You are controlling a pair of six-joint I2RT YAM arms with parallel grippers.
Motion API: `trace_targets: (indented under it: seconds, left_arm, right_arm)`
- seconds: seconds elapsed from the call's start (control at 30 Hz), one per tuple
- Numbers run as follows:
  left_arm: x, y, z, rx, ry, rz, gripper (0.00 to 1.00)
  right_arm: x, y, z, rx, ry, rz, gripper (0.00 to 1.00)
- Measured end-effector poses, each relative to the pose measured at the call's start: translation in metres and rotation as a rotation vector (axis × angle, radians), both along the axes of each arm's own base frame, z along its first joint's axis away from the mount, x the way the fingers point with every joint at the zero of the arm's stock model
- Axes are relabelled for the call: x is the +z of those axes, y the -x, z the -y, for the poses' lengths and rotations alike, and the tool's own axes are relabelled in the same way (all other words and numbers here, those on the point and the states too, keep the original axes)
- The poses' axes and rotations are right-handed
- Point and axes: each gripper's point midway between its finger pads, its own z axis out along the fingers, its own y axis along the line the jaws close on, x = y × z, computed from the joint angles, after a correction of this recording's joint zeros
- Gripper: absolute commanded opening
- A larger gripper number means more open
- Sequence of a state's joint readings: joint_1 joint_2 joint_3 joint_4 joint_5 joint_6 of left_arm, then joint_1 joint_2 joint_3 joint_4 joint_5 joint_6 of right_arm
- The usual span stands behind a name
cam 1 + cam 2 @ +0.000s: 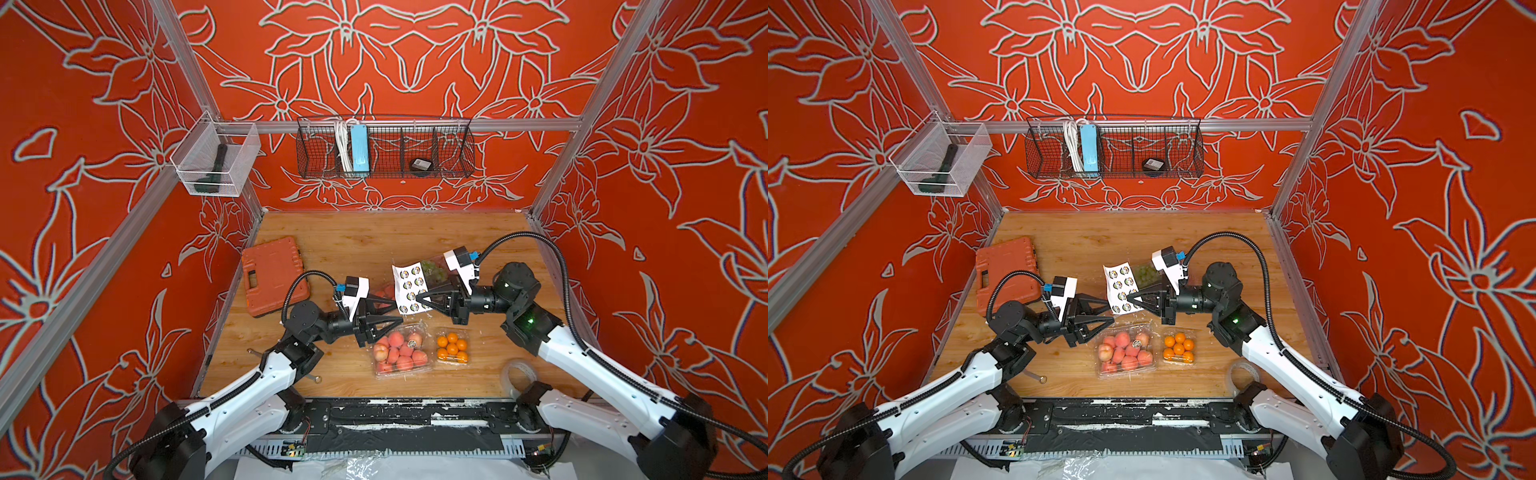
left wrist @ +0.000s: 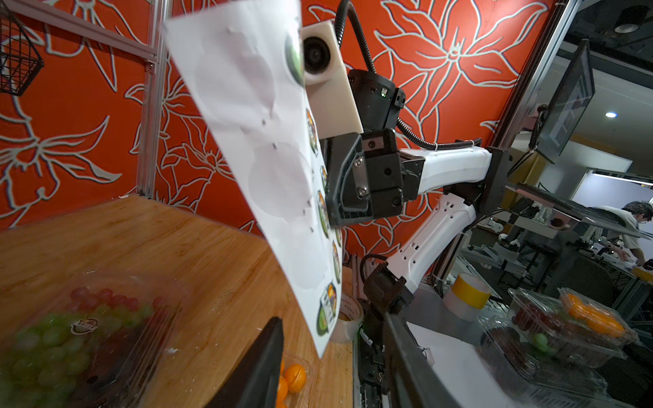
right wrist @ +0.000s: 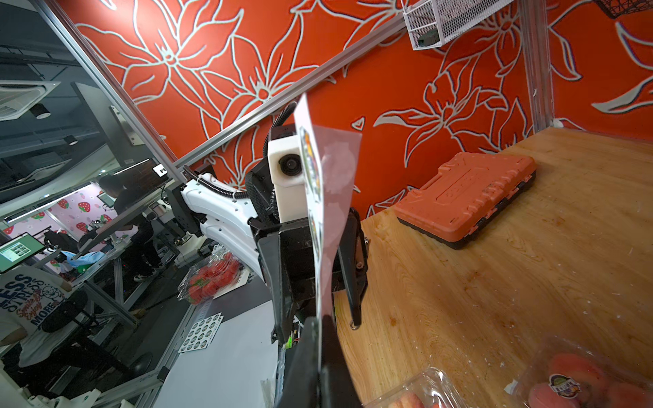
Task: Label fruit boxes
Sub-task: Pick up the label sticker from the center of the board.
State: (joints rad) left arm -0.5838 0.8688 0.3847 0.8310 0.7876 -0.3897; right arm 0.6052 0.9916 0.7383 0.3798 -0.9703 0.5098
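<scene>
My right gripper (image 1: 418,297) is shut on the white sticker sheet (image 1: 409,286) and holds it upright above the table; the pinch shows in the right wrist view (image 3: 319,353). My left gripper (image 1: 398,313) stands open just left of the sheet, whose lower corner (image 2: 321,348) hangs between its fingers (image 2: 258,371) without touching. The large peach box (image 1: 401,351) carries a round label, and the orange box (image 1: 453,347) sits to its right. The grape box (image 1: 434,268), labelled on its lid (image 2: 84,325), lies behind the sheet. The small peach box (image 1: 384,293) is mostly hidden by my left gripper.
An orange tool case (image 1: 274,276) lies at the table's left edge. A clear tape roll (image 1: 517,374) sits front right beside my right arm. A metal wrench (image 1: 313,378) lies under my left arm. A wire basket (image 1: 384,147) and a mesh bin (image 1: 214,160) hang on the walls.
</scene>
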Motion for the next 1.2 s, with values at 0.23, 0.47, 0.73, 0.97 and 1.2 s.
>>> trace_targets:
  seconds: [0.23, 0.47, 0.73, 0.97, 1.2]
  left_arm:
    - [0.005, 0.004, -0.001, 0.008, 0.006, 0.030, 0.39]
    - [-0.002, -0.001, 0.002, 0.014, -0.009, 0.001, 0.15]
    - [-0.001, -0.003, 0.003, 0.015, -0.012, 0.000, 0.10]
    - [0.000, -0.004, 0.004, 0.014, -0.012, -0.001, 0.00]
    - [0.000, -0.001, 0.005, -0.010, -0.007, -0.007, 0.00]
  right_arm:
    - [0.001, 0.000, -0.001, 0.006, -0.007, 0.002, 0.00]
    - [0.001, -0.001, -0.001, 0.008, -0.007, 0.000, 0.00]
    - [-0.003, -0.003, -0.003, 0.007, 0.000, -0.010, 0.00]
    - [-0.005, -0.003, -0.003, 0.007, 0.002, -0.012, 0.00]
    - [-0.011, 0.004, -0.001, 0.029, 0.005, -0.007, 0.22]
